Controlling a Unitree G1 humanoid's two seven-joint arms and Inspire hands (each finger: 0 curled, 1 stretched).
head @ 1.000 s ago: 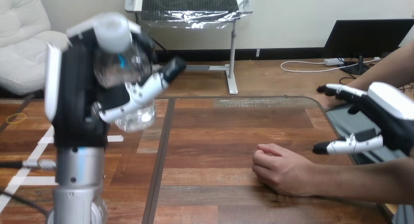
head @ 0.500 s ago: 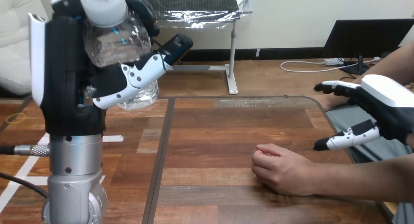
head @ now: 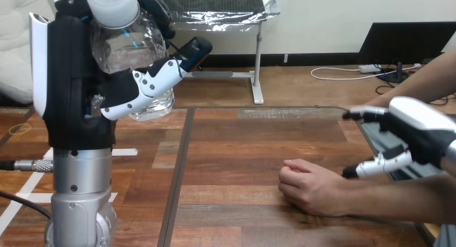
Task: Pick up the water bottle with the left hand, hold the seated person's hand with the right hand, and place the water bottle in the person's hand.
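**Fingers (head: pixel 156 80) curled round the bottle (head: pixel 126 42)**

Fingers and thumb of the left hand (head: pixel 70 96) clasp the bottle, raised at the view's left, cap up; right hand (head: pixel 425 128) hovers, fingers straight, thumb spread, near the person's hand (head: pixel 309 185), fisted on the table (head: pixel 242 150); apart.

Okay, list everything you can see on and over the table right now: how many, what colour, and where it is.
water bottle: one, clear with a white cap, lifted high at the view's left, in the left hand
table: one, brown wood, spread across the view
person's hand: one, closed in a loose fist, resting on the table right of centre, holding nothing
person's other forearm: one, at the view's upper right, behind the right hand
left hand: one, black and white, fingers curled round the water bottle, atop an upright silver forearm
right hand: one, black and white, fingers straight, hovering right of the person's hand, apart from it
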